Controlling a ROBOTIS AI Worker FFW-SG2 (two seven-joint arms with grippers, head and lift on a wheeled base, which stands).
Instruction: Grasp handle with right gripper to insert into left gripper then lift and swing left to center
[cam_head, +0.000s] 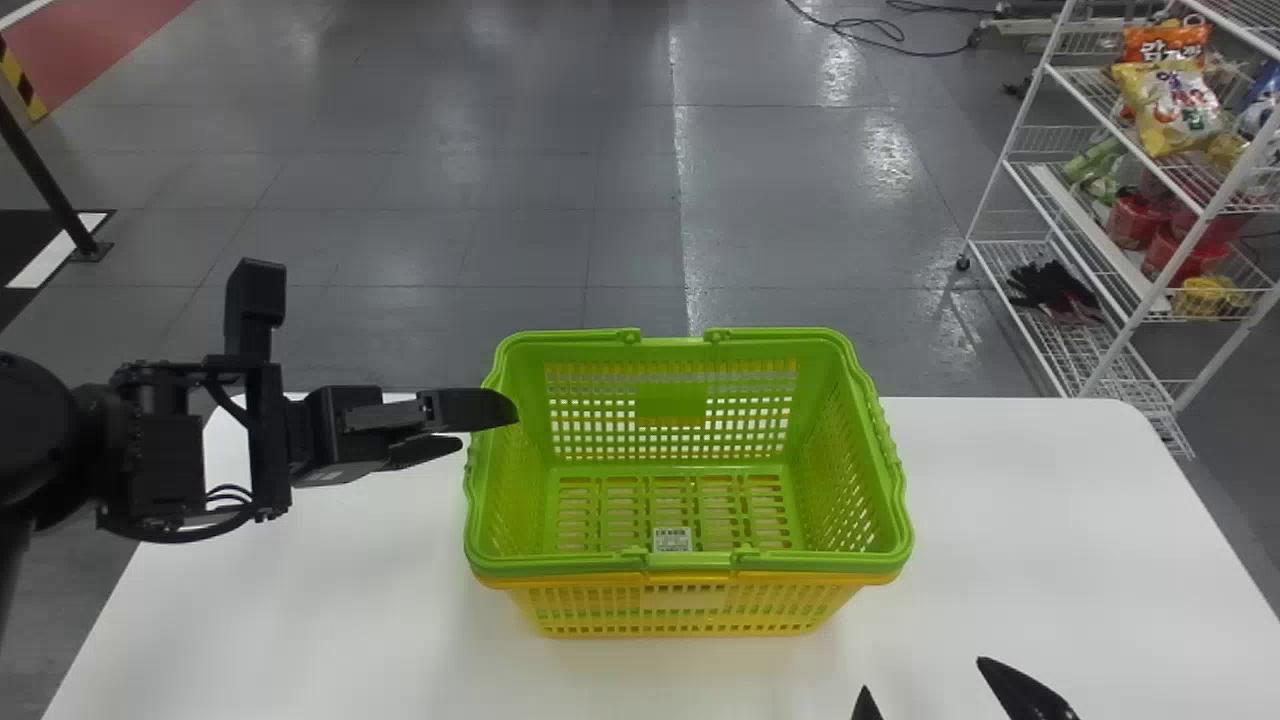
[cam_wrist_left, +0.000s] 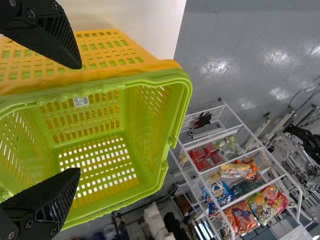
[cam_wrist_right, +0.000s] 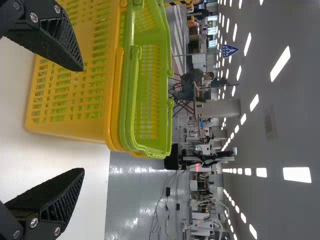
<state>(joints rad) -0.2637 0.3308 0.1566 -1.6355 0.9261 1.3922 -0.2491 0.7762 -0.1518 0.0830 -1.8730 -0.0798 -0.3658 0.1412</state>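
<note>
A green basket (cam_head: 690, 560) is nested in a yellow basket (cam_head: 690, 610) on the white table; its handles lie folded along the rim. At the basket's left edge is my left gripper (cam_head: 490, 425), its fingers apart. The left wrist view has my left gripper (cam_wrist_left: 80, 117) open before the green basket (cam_wrist_left: 175, 120). Near the bottom edge at right, my right gripper (cam_head: 925, 685) stands apart from the baskets, nearer the robot. In the right wrist view my right gripper (cam_wrist_right: 84, 120) is open, the yellow basket (cam_wrist_right: 75, 100) beyond it and nothing between its fingers.
The white table (cam_head: 1050, 520) extends to both sides of the baskets. A wire shelf (cam_head: 1010, 170) with snack bags and red tubs stands on the floor at the back right. A dark post (cam_head: 45, 180) rises at the far left.
</note>
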